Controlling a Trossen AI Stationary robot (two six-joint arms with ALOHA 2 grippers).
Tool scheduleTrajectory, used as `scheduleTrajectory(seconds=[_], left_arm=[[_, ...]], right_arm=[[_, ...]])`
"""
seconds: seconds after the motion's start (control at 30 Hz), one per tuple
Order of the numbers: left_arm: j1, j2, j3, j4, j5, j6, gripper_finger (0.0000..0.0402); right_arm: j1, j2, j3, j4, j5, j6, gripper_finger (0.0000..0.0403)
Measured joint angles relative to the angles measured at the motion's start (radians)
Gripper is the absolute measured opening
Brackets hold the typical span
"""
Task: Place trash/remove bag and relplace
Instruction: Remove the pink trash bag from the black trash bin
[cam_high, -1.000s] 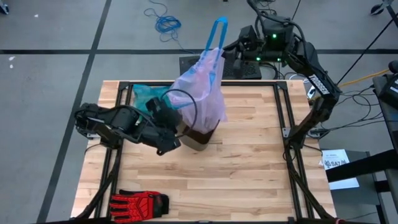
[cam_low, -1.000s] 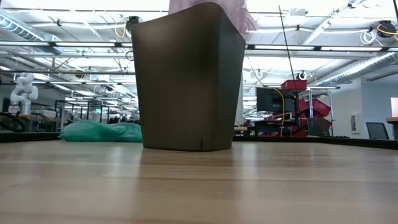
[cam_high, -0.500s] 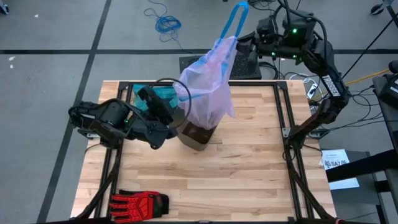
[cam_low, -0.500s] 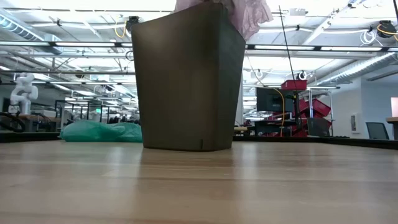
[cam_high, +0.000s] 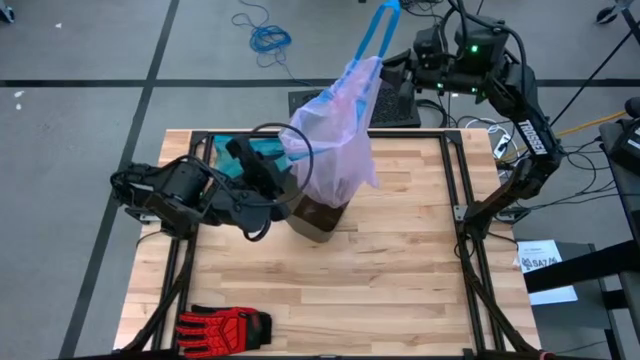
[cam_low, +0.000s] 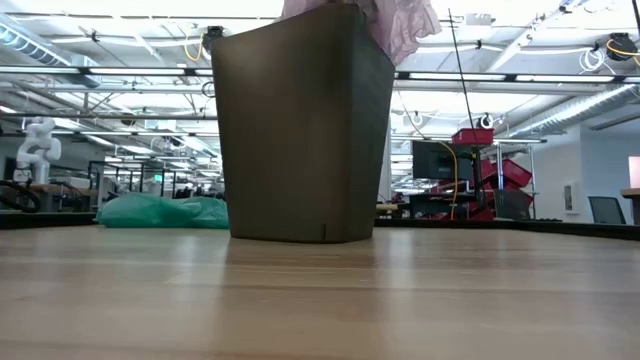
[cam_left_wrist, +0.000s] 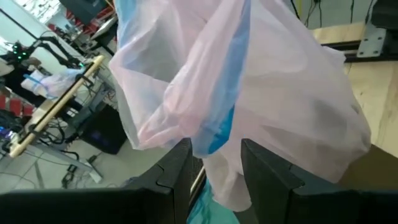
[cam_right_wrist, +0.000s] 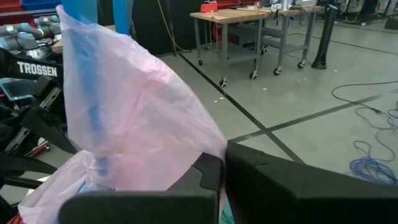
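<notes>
The pale pink bag (cam_high: 335, 140) rises out of the dark brown bin (cam_high: 315, 218), its bottom still inside it. The bin stands mid-table. The bag's blue drawstring loop (cam_high: 380, 25) sticks up above its gathered top. My right gripper (cam_high: 395, 68) is high over the table's far edge, shut on that top. My left gripper (cam_high: 280, 185) is at the bin's left rim, open. In its wrist view the fingers stand on either side of a hanging bag fold (cam_left_wrist: 214, 134). In the low view the bag (cam_low: 395, 25) spills over the bin's rim (cam_low: 300, 130). My right gripper (cam_right_wrist: 222, 158) pinches the bag's gathered top (cam_right_wrist: 199, 146) between its two fingers, just under the drawstring loop. It comes at it about level from the table's far right. The bag hangs below, drawn upward, with its bottom still in the bin. My left gripper (cam_left_wrist: 214, 144): I cannot tell whether its fingers touch the bag fold between them.
A teal-green plastic bag (cam_high: 245, 150) lies on the table's far left, behind my left arm. A red and black glove (cam_high: 225, 325) lies at the near left edge. There is bare wood right of and in front of the bin.
My right gripper has gone up and toward the far right, drawing the bag higher out of the bin; more pink plastic now shows over the rim in the low view. My left gripper has moved from the bin's near-left side toward the far edge, along the bin's left rim.
</notes>
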Motion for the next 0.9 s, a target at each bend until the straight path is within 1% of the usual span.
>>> scheduleTrajectory(seconds=[0.23, 0.33, 0.5, 0.57, 0.63, 0.7, 0.77, 0.8, 0.9], left_arm=[[0.036, 0.031, 0.000, 0.008, 0.003, 0.055, 0.0135], [0.050, 0.040, 0.000, 0.009, 0.004, 0.054, 0.0135], [0.069, 0.042, 0.000, 0.060, -0.044, 0.054, 0.0131], [0.076, 0.042, 0.000, 0.090, -0.050, 0.078, 0.0118], [0.079, 0.042, 0.000, 0.120, -0.051, 0.112, 0.0093], [0.081, 0.042, 0.000, 0.138, -0.051, 0.137, 0.0056], [0.084, 0.042, 0.000, 0.148, -0.024, 0.151, 0.0017], [0.086, 0.042, 0.000, 0.149, -0.011, 0.151, 0.0009], [0.089, 0.042, 0.000, 0.162, -0.006, 0.153, 0.0003]], right_arm=[[0.000, 0.000, 0.000, 0.000, 0.000, 0.000, 0.0000], [0.000, 0.000, 0.000, 0.000, 0.000, -0.001, 0.0000], [0.000, 0.000, 0.000, 0.000, 0.000, 0.000, 0.0000], [0.000, 0.000, 0.000, 0.000, 0.000, 0.000, 0.0000], [0.000, 0.000, 0.000, 0.000, 0.000, 0.000, 0.0000], [0.000, 0.000, 0.000, 0.000, 0.000, 0.000, 0.0000], [0.000, 0.000, 0.000, 0.000, 0.000, -0.001, 0.0000], [0.000, 0.000, 0.000, 0.000, 0.000, -0.003, 0.0000], [-0.001, 0.000, 0.000, 0.000, 0.000, -0.004, 0.0000]])
